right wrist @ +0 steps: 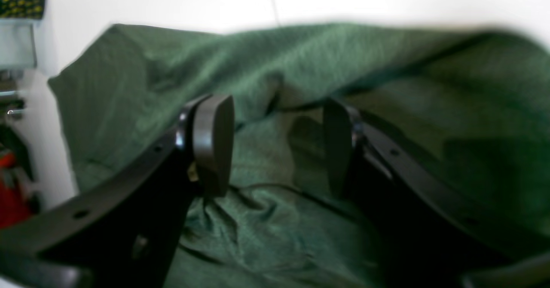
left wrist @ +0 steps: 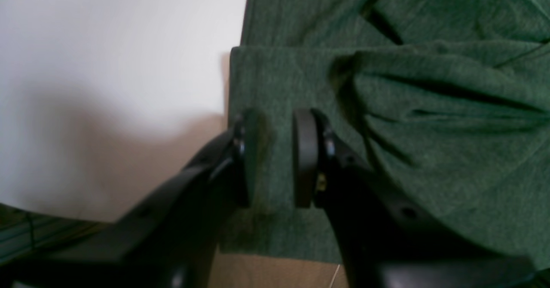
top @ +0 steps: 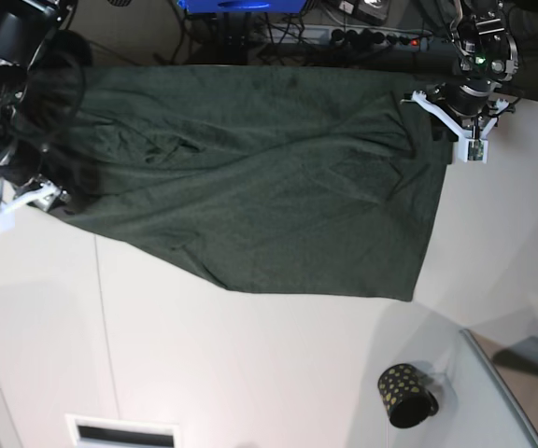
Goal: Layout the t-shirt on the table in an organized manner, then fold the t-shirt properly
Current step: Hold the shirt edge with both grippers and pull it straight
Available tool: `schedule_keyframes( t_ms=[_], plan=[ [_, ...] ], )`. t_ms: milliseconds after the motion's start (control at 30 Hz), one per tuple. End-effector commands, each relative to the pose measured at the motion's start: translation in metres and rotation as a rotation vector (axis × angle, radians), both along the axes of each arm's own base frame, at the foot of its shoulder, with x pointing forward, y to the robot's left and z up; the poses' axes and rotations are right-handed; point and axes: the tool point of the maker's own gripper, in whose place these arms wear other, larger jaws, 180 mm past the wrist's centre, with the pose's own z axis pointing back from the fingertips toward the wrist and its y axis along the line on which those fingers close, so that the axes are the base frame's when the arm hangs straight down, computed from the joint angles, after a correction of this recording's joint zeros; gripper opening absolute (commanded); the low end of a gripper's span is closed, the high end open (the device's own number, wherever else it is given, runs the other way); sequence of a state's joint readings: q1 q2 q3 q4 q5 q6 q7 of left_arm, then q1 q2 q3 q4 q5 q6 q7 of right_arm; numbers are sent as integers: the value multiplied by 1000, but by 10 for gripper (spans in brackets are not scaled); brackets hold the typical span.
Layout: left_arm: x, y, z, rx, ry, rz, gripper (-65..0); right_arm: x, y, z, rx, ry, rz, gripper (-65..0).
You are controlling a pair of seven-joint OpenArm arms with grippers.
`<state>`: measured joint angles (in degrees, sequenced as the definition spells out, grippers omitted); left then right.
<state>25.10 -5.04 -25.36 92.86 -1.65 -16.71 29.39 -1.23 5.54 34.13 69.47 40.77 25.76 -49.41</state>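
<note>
Right now the t-shirt (top: 250, 177) lies spread across the far half of the tabletop (top: 250, 373), mostly flat, though its near hem runs at a slant and creases bunch toward both ends. So the laying-out looks close to done but not tidy yet.

Over on the left arm's side, the left pincer (left wrist: 273, 159) sits at a folded edge of the fabric, jaws narrow, with green cloth lying flat below the pads. It looks poised over the t-shirt, not pinching it yet, presumably to anchor that corner while the rest gets pulled straight. Bare tabletop shows just beside that edge.

Across the cloth, the right pincer (right wrist: 279, 146) hangs over a rumpled patch with its jaws wide apart. Nothing sits between them; fabric lies loose below. That reads as a hand free to take a fresh hold, likely on the crumpled end that wants tugging flat.

Well apart, near the front edge, the black dotted cup (top: 405, 395) stands clear of the cloth.
</note>
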Motion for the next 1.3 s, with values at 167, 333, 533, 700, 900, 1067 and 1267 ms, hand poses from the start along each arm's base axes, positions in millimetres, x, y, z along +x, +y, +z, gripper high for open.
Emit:
schedule_keyframes(
  t_ms=[167,333,533,700,900,1067,1267],
  plan=[
    [3,4,6,12,-27,-4,-507,15,-4,10,8,-46,-11,-342],
    [-1,4,0,5,-9,2,-507,24,-3,3,39,-39,-28,-342],
    [-4,5,-4,2,4,5,-507,29,-4,-3,63,-23,-41,-344],
    [-5,10,-3,16,8,-2,-507,32,-4,-4,72,-26,-49,-344],
    [-6,11,-2,21,10,-4,-507,19,-12,19,-18,-64,-4,-344],
    [-5,11,-1,22,7,-5,-507,9,-26,7,27,6,-151,-344],
    [-5,11,-1,22,6,-5,-507,18,-25,-3,62,7,-192,-344]
  ],
)
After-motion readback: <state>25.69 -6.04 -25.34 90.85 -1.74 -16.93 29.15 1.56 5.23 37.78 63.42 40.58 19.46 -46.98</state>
